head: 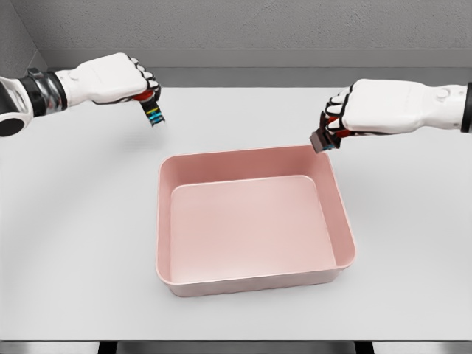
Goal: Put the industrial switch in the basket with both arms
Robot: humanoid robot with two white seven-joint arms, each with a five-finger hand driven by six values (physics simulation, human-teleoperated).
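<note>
- The left hand (129, 80), in the upper left of the frame, is curled into a fist around a small dark switch (153, 113); only the lower end sticks out below the fingers, with blue and yellowish marks on it, and the rest is hidden inside the grip
- The right hand (346, 114), in the upper right, is likewise closed on a second small dark piece (321, 141); only a boxy grey-brown corner shows under the fingers, with some red just above it, too small to make out
- Whether the two held pieces are the same kind of thing cannot be told, since so little of each is visible
- The left arm is cut off by the left edge of the frame, the right arm by the right edge
- One pink basket (254, 284) sits on the worktop (74, 243) in the middle of the frame, open side up, with nothing in it
- The piece in the right hand hangs just at the basket's upper right corner; whether it touches the rim cannot be told
- The switch in the left hand is above and to the left of the basket, well apart from it
- Count: two hands, two held pieces, one basket
</note>
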